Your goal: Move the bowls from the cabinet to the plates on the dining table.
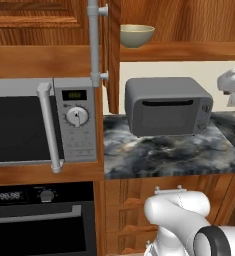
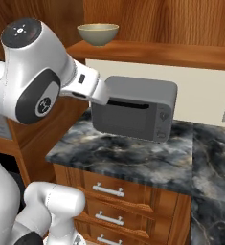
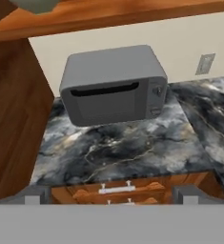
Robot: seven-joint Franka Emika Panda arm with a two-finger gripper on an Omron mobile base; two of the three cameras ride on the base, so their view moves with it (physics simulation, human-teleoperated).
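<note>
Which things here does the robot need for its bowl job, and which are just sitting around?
For the job:
- bowl on the cabinet shelf
- cabinet, door open
- gripper, open, holding nothing

Just sitting around:
- toaster oven on the marbled counter
- microwave
- oven below it
- drawers

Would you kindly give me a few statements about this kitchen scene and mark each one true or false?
1. A bowl sits on the cabinet shelf. True.
2. The toaster oven stands on the marbled counter. True.
3. The gripper is clamped on the bowl. False: its fingers stand wide apart, holding nothing.
4. The toaster oven's door hangs open. False: it is shut.
5. A microwave with a round dial sits left of the counter. True.
</note>
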